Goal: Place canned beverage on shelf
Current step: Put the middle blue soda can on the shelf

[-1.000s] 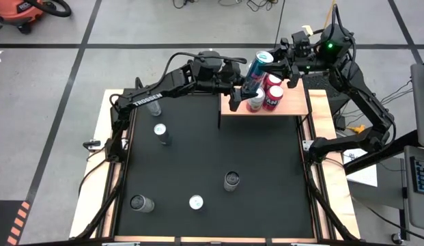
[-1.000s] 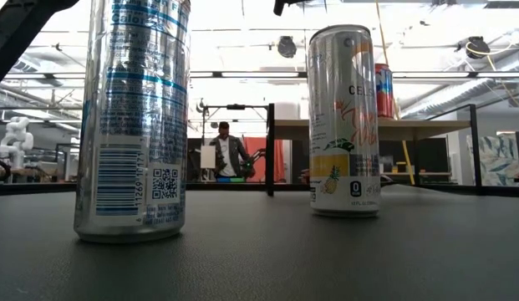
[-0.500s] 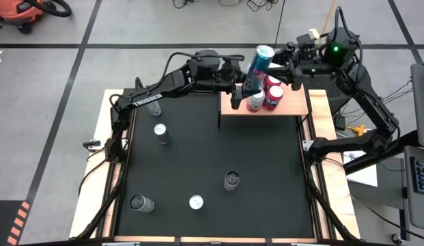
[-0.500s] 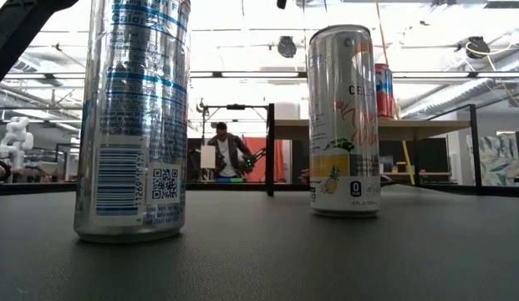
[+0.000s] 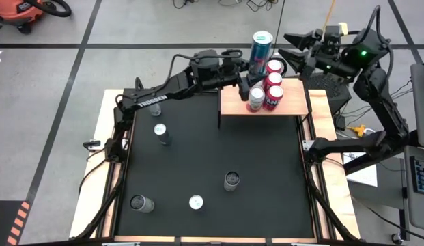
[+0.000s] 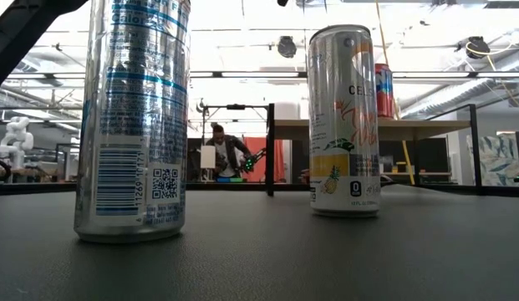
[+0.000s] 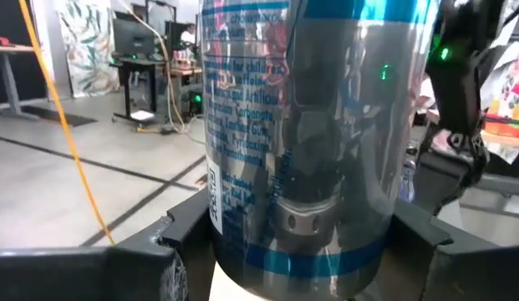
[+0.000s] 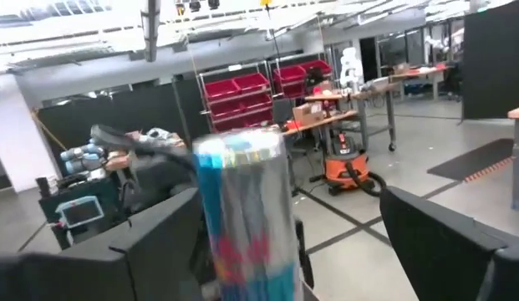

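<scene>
The shelf (image 5: 293, 104) sits at the upper right of the high view so cans can line up on it. The left gripper (image 5: 251, 72) holds the blue can (image 5: 261, 46) above its far edge, fingers clamped on it. The right gripper (image 5: 297, 55) waits beside, fingers wide apart, holding nothing.

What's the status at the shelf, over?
Left gripper shut on tall blue-and-silver can, above small light-wood shelf. Right gripper open, clear of it. Four cans already on shelf beside the drop spot.
</scene>
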`<move>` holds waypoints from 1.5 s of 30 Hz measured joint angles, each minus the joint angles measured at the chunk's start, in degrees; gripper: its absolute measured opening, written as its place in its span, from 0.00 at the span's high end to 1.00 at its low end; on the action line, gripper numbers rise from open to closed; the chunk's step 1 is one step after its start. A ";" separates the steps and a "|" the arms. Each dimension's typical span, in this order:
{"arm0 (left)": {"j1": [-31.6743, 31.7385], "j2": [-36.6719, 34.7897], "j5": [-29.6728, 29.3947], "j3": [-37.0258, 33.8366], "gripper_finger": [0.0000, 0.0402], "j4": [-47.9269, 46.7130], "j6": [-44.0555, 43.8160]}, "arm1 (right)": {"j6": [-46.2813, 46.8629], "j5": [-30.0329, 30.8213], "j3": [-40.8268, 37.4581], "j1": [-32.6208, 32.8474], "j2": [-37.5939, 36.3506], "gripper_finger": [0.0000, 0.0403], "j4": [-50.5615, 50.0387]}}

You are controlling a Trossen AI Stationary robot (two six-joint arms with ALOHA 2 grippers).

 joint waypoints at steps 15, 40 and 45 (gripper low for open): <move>-1.03 3.20 -8.11 -0.02 0.42 3.79 1.21 | -4.14 9.54 4.13 5.20 6.01 0.14 -4.71; -1.51 3.18 -8.47 -0.02 0.42 0.44 1.21 | -5.66 9.15 4.08 6.69 8.87 0.36 -4.58; -1.49 3.18 -6.45 -0.02 0.42 -0.86 1.07 | -5.54 9.01 4.08 6.69 6.81 0.32 -5.87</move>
